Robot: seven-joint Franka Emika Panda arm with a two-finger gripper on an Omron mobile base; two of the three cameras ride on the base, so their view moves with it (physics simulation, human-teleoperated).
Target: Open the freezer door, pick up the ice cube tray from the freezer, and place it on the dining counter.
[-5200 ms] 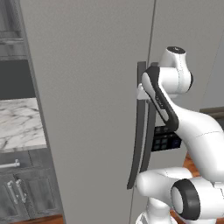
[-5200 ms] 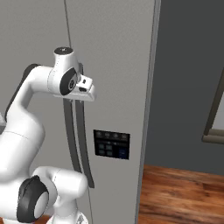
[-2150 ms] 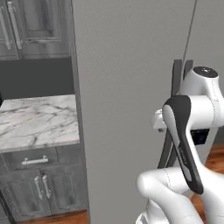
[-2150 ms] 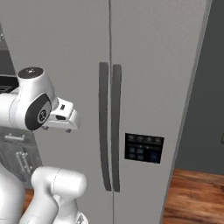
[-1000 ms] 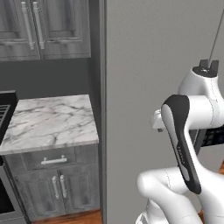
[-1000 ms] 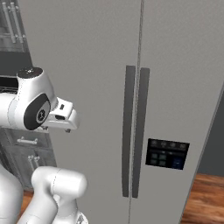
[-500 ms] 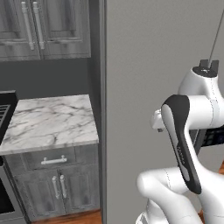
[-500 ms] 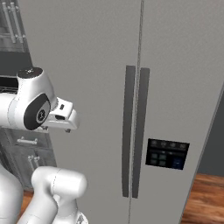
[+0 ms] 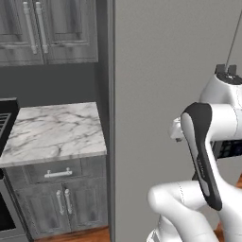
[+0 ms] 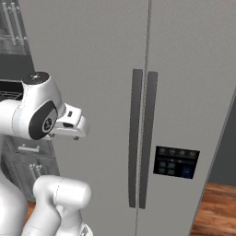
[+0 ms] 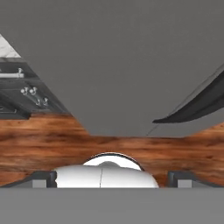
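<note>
**Desk:** What has changed since the earlier pictures?

**Operator:** The base has driven. Five seconds back I sat close against the handles. Now both base cameras stand further off and to the left, so the whole picture has shifted, not the fridge. Over the last second only my arm has moved, slightly.

**Desk:** Left base view?

**Operator:** The freezer door point(image 9: 160, 71) is shut and spans most of the frame. My own arm point(image 9: 203, 156) stands in front of its right part. A marble-topped cabinet point(image 9: 52, 132) sits to the left.

**Desk:** Right base view?

**Operator:** Here I see the door's long dark handle point(image 10: 135, 138), upright, just left of the seam. The other door, with its black button panel point(image 10: 177, 168), is on the right. My hand hangs left of the handle and apart from it, at about its upper half.

**Desk:** Hand view?

**Operator:** The gripper point(image 11: 113, 177) is spread wide with nothing between its tips. It looks down along the door face to the wood floor point(image 11: 43, 140), and the handle curves in at the right edge.

**Desk:** And the ice cube tray?

**Operator:** I take it to be behind that shut door. I judge I must swing the hand rightward and turn it to face the door, so the jaws straddle the upright handle from either side.
</note>
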